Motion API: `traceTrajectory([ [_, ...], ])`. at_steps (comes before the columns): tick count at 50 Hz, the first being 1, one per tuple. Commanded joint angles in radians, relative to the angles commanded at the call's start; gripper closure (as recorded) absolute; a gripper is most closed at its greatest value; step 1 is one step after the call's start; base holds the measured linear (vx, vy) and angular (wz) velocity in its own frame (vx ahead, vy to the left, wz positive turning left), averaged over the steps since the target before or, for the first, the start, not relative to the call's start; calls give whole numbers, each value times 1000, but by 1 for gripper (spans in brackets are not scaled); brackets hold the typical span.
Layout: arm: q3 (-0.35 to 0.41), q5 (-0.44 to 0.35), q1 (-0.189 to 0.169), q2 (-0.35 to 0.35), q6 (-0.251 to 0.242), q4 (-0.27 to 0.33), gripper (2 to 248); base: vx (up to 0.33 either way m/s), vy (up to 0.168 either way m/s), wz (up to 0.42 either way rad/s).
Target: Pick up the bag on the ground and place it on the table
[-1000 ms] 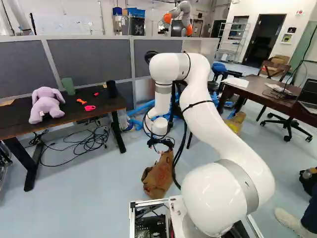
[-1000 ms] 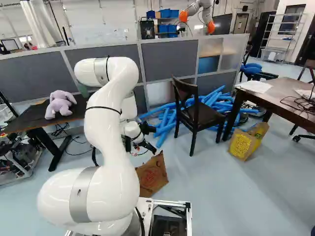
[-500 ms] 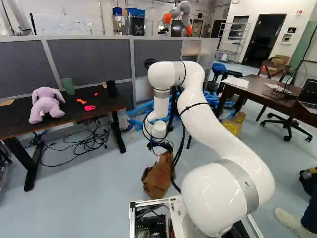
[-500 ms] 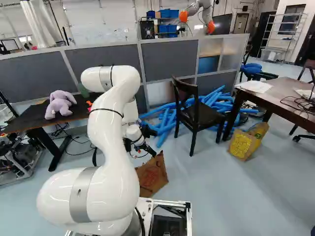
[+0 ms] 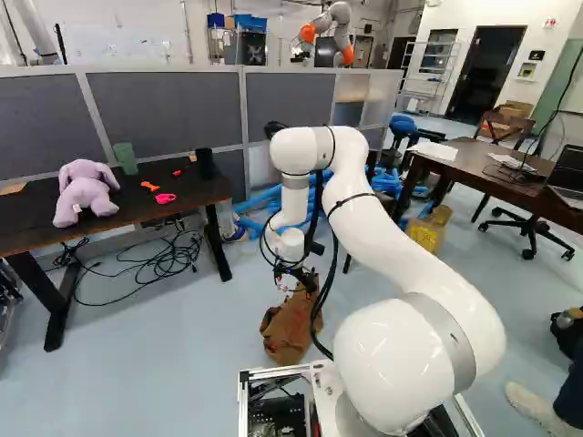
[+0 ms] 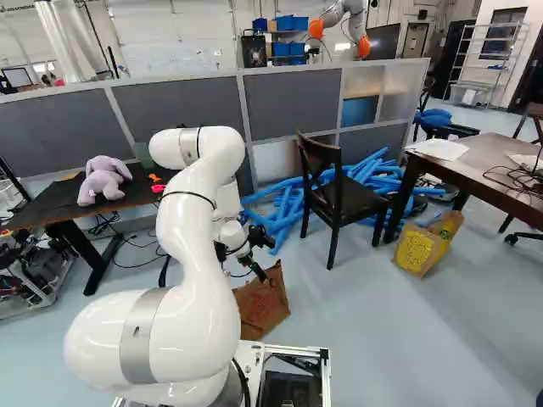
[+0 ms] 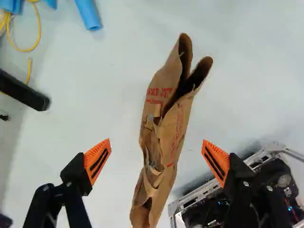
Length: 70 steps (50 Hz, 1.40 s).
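Observation:
My gripper [image 6: 258, 270] hangs just over the top of the brown paper bag [image 6: 262, 303], which stands on the floor close ahead of the base. Seen from the wrist, the gripper [image 7: 156, 161] has its fingers wide apart, one on each side of the crumpled bag [image 7: 164, 128], touching neither side. The bag's folded top edges and handles face the camera. A dark table [image 5: 137, 200] at the left of the left base view carries a purple plush toy [image 5: 84, 192], a green cup and small bright items.
A dark chair [image 6: 339, 195] and blue foam tubes [image 6: 288, 212] lie beyond the bag. A second table [image 6: 475, 170] is at the right, a yellow-printed bag [image 6: 417, 248] beside it. Another robot [image 6: 344, 24] stands behind the partition. Cables [image 5: 155, 264] trail under the left table.
The arm has come down, bringing the gripper lower and closer above the bag, and the gripper now points more steeply downward. The base and the bag have stayed put.

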<state>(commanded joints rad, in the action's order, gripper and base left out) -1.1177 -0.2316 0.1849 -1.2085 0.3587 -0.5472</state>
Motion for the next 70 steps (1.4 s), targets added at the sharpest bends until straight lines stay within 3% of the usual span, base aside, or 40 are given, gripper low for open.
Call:
traceTrajectory([
  [10,-32,35,0,-39,96,-21,3,0,0,0],
  [16,-51,63,0,-62,118,-29,3,0,0,0],
  [42,-139,185,0,-164,126,-50,3,0,0,0],
  [70,-239,195,0,-272,126,-57,3,0,0,0],
])
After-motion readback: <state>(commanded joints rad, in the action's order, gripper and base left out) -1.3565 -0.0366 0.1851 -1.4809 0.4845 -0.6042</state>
